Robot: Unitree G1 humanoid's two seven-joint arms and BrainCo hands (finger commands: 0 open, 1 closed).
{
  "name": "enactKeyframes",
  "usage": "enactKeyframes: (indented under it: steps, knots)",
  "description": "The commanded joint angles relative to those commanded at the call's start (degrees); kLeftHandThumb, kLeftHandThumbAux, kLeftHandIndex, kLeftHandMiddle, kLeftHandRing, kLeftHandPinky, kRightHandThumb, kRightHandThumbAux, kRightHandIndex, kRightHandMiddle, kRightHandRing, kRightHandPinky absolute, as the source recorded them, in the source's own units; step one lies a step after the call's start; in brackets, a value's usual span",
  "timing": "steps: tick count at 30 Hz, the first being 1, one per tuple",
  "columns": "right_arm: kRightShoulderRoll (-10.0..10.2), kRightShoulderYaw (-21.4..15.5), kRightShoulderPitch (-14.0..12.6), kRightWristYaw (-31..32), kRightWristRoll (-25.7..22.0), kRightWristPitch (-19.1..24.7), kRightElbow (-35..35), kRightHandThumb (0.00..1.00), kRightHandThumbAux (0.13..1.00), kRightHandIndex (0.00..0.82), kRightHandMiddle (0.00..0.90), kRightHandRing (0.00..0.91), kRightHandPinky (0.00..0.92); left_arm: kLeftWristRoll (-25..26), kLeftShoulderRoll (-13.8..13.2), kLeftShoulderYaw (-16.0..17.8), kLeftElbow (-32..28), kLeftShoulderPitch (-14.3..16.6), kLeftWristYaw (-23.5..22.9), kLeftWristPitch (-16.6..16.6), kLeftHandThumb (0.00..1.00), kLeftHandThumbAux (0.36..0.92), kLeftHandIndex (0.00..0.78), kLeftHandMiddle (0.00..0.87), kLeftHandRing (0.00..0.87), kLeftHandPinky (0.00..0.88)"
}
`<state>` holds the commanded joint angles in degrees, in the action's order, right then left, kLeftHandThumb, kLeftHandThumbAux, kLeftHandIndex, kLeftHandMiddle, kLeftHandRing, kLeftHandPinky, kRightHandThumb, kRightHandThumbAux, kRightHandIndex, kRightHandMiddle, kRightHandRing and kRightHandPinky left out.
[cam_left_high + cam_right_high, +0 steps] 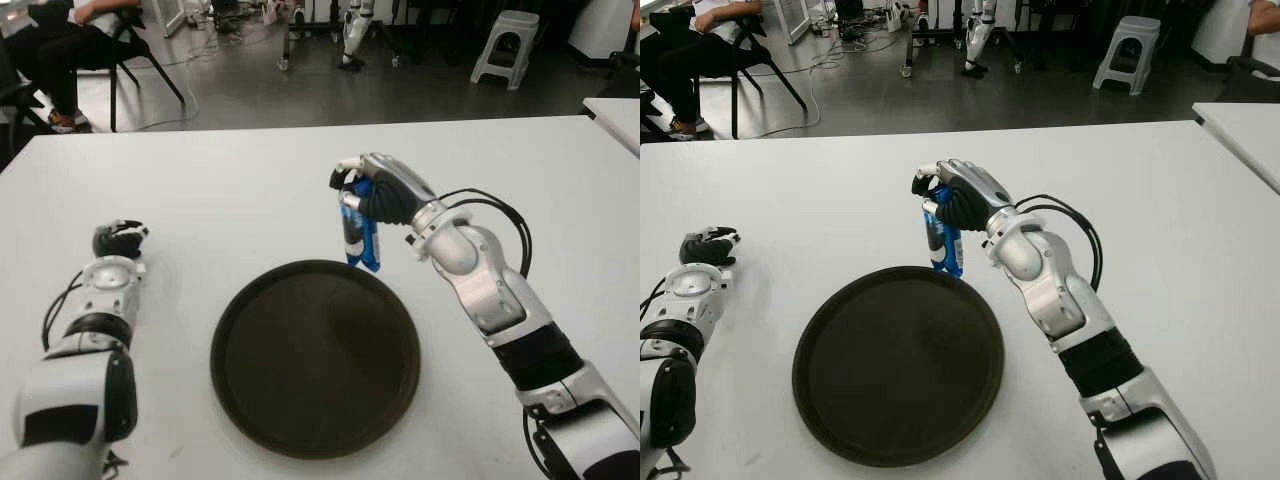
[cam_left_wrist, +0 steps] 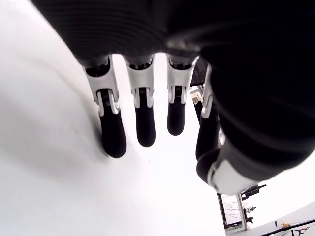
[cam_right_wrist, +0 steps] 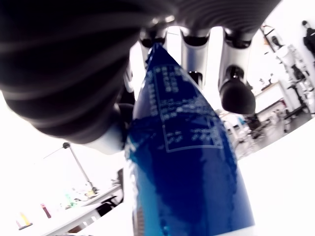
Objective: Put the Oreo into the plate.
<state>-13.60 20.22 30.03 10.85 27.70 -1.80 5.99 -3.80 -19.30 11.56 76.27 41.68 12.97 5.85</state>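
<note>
Oreo pack [image 1: 358, 232] upright in right robot hand [image 1: 375, 192]'s curled fingers, above plate [image 1: 315, 355]'s far rim.

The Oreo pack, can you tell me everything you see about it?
The Oreo pack is a shiny blue wrapper with small white print, long and narrow. The right hand grips its top, so it hangs nearly upright in the air. Its bottom end shows just over the far rim of the dark round plate, and seems clear of it.

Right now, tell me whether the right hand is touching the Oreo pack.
Touching. The right wrist view shows the right hand with fingers closed around the blue Oreo pack; the eye views show it hanging from that grip.
</note>
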Motion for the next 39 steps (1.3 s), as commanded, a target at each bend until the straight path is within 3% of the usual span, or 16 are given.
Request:
enactKeyframes:
  steps: [22,31,39]
  knots:
    - [1.4,-0.3,0.2,-1.3,-0.5,-5.2,4.9,0.715,0.712,0.442,0.804,0.797,0.783,0.3,0.1,0.2,0.0,0.0,0.2,-0.2,0.679,0.724,0.399,0.183,0.196,0.21]
    - [1.2,2.1,0.9,0.6,3.3,-2.8,4.7,0.715,0.712,0.441,0.795,0.781,0.763,0.4,0.2,0.5,0.0,0.1,0.1,-0.2,0.681,0.725,0.399,0.19,0.201,0.21]
    - [3.3,4.8,0.7,0.9,4.3,-2.7,5.9,0.715,0.713,0.441,0.805,0.791,0.775,0.5,0.2,0.6,0.1,0.0,0.2,-0.3,0.683,0.722,0.399,0.192,0.208,0.23]
